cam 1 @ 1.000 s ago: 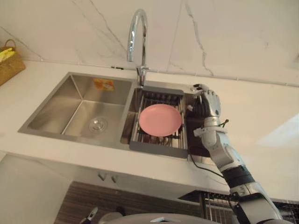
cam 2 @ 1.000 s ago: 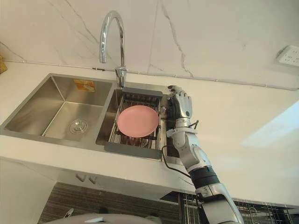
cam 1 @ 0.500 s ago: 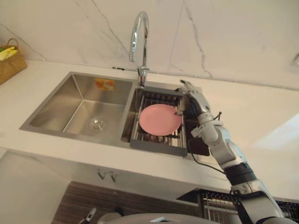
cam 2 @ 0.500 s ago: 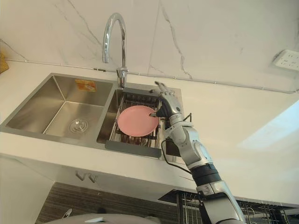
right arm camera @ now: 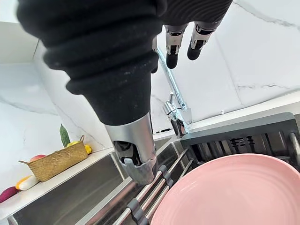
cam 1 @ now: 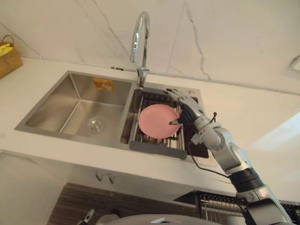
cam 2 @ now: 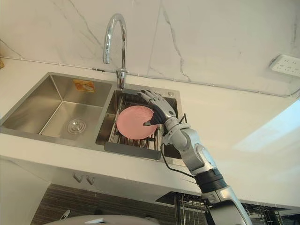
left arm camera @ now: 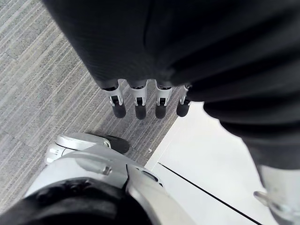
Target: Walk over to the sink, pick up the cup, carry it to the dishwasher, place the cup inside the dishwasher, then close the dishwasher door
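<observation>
The thing to pick up is a pink plate (cam 1: 157,122), not a cup. It lies flat on a rack (cam 1: 154,145) in the sink (cam 1: 70,101), maybe to drip dry. The right robot hand (cam 1: 186,110) is at the plate's 3 o'clock. Its fingers are spread wide and hold nothing, and its thumb is by the plate's edge, I think to pinch it. The tap (cam 1: 139,37) stands close at 12 o'clock. The bench (cam 1: 248,112) at 3 o'clock has free room. The left robot hand (left arm camera: 140,101) hangs loose over the floor (left arm camera: 37,70).
</observation>
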You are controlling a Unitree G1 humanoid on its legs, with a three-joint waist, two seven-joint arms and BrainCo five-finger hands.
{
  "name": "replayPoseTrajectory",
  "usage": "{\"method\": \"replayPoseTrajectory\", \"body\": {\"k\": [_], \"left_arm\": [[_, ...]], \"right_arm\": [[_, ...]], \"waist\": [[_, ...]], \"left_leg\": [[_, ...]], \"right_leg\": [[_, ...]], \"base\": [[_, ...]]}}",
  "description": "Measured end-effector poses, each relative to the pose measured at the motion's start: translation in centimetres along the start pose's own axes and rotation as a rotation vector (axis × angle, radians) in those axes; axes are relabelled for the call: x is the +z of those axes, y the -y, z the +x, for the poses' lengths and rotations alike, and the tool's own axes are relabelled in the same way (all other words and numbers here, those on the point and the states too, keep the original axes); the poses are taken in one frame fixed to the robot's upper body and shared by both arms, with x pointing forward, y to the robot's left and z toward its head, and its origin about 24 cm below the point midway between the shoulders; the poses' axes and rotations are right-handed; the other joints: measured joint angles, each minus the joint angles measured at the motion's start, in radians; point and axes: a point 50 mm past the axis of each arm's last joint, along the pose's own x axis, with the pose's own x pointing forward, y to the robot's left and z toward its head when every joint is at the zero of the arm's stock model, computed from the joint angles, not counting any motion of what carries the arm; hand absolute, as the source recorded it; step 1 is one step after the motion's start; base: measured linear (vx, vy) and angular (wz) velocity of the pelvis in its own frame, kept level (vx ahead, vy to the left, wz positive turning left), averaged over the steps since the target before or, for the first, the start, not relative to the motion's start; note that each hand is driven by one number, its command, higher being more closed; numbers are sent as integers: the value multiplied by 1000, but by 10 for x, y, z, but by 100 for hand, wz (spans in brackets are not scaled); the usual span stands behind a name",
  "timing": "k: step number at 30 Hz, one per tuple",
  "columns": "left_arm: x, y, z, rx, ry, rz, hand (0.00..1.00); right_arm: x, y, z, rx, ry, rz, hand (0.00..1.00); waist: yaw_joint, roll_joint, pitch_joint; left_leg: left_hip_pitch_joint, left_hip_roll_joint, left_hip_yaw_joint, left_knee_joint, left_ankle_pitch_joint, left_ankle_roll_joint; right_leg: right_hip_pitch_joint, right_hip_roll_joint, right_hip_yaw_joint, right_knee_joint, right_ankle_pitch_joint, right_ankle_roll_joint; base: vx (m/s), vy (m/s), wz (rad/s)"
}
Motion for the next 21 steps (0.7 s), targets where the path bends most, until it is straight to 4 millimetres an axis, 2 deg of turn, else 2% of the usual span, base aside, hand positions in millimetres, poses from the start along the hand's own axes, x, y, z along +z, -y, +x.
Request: {"method": "replayPoseTrajectory", "body": {"k": [5, 9, 14, 21], "left_arm": [[0, 0, 0, -2, 4, 5, 0], [3, -2, 0, -4, 19, 30, 0], [8, -2, 0, -15, 33, 75, 0], [8, -3, 1, -17, 31, 86, 0]], "right_arm": [[8, 5, -13, 21, 16, -3, 0], [14, 10, -28, 51, 22, -14, 0], [13, 4, -32, 93, 9, -49, 0], [17, 0, -31, 115, 26, -132, 0]], "waist": [[-13, -2, 9], [-26, -14, 19], [-26, -27, 25], [-16, -28, 25]], "left_leg": [[-15, 9, 20, 0, 1, -1], [-27, 9, 34, 0, 3, -3], [-21, 9, 37, 0, 4, -3], [-22, 9, 38, 0, 4, -3]], "right_leg": [[-40, -1, 28, 32, -12, -14], [-70, -3, 51, 51, -15, -15], [-70, -6, 56, 61, -18, -15], [-70, -5, 59, 61, -18, -15]], "base": [[-13, 4, -13], [-19, 10, -10], [-4, 3, -1], [0, 0, 0]]}}
